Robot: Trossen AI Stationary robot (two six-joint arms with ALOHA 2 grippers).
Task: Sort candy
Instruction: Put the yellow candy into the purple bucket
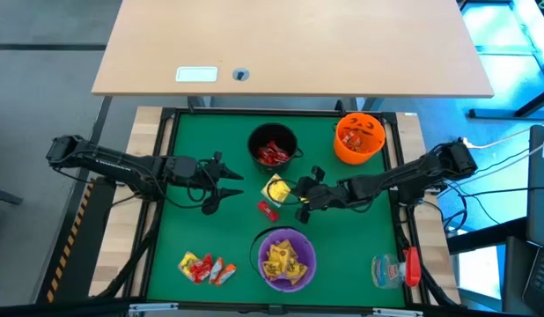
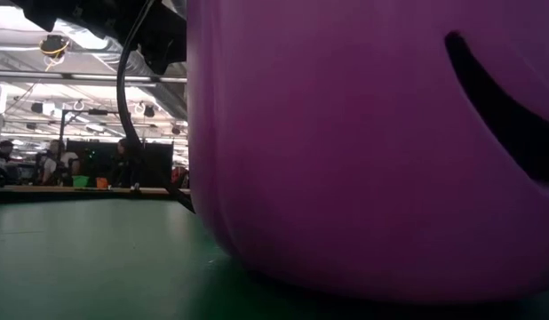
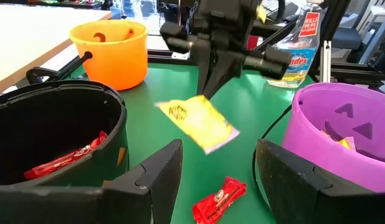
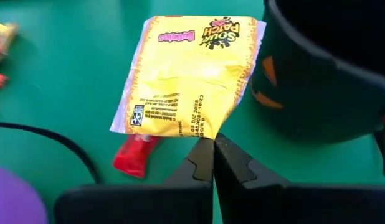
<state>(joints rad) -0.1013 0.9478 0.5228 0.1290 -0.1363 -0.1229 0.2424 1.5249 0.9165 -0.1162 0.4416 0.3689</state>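
My right gripper (image 4: 213,144) is near the table's middle, beside the black bowl (image 1: 274,145), and is shut on a yellow candy packet (image 4: 186,74). The same packet (image 3: 199,123) hangs in front of my left gripper (image 3: 217,186), which is open and level, left of centre (image 1: 224,185), touching nothing. A red candy (image 1: 268,210) lies flat on the green mat just below the packet. Several more candies (image 1: 204,267) lie in a small pile near the front left. The purple bowl (image 1: 287,257) holds yellow candies, and the black bowl holds red ones. My right gripper pinches the yellow packet by a corner of its crimped end edge (image 4: 208,132) between the two fingertips. The fingers (image 3: 208,81) come slanting down from the table's right. The packet hangs clear of the mat and spreads out flat beyond the tips.
An orange bowl (image 1: 358,136) stands at the far right. A clear bottle with a red part (image 1: 395,269) lies at the near right corner. The purple bowl (image 2: 372,142) fills the low view. Open mat lies at the left and between the bowls. A wooden table (image 1: 290,44) stands beyond.
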